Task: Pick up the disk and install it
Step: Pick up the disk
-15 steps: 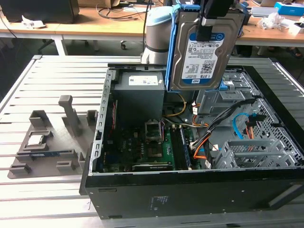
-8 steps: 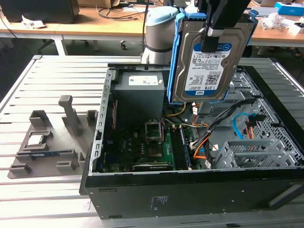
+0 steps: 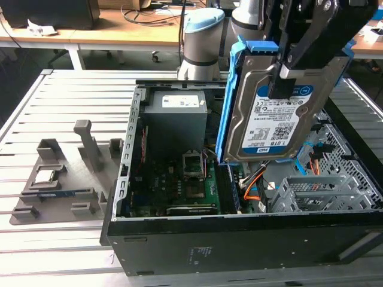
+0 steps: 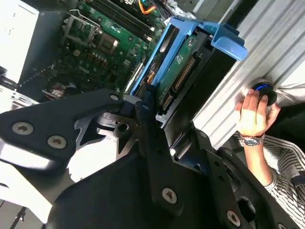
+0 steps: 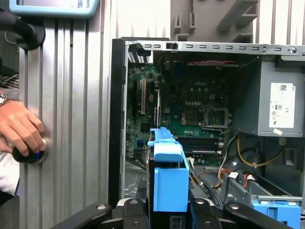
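Half done, I'd say, going by how things sit. The pick-up part is sorted: my gripper [image 3: 281, 79] is clamped tight on the disk [image 3: 267, 122], one black finger lying over the label face. The disk hangs in the air on edge, blue rails down its sides. In the exterior view that's the upper part of the frame, toward the exterior view's right, above the open computer case [image 3: 239, 245]. The first wrist view looks straight down past the disk's blue rail [image 5: 169, 179] at the motherboard [image 5: 190, 105], so I'm over the inside of the case and not touching anything in it.

The install part isn't done. The disk isn't seated anywhere, and the grey metal cage [image 3: 317, 191] in the lower part of the frame, on the exterior view's right, sits below it with a clear gap between them.

Side note: a person's hand [image 5: 19, 126] is resting on a round button [image 5: 29, 155] on the slotted table beside the case.
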You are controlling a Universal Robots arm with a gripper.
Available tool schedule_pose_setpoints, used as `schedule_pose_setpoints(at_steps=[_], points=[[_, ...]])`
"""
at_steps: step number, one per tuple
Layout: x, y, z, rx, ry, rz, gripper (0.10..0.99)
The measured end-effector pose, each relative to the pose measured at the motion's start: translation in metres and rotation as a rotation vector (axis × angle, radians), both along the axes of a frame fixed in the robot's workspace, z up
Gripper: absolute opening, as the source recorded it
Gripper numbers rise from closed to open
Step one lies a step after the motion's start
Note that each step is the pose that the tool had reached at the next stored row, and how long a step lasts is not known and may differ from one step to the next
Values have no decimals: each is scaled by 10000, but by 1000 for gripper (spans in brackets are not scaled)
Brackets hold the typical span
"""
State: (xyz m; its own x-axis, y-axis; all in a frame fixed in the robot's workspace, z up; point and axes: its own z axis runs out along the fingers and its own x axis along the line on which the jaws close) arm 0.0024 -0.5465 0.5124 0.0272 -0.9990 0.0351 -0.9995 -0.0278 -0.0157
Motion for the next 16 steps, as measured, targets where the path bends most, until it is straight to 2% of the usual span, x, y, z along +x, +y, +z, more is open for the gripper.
schedule_pose_setpoints(at_steps=[5, 6, 9, 16], points=[[5, -188, -3, -4, 0, 0, 361], [14, -204, -3, -4, 0, 0, 361], [81, -223, -3, -2, 4, -2, 361], [354, -235, -5, -3, 37, 0, 361]])
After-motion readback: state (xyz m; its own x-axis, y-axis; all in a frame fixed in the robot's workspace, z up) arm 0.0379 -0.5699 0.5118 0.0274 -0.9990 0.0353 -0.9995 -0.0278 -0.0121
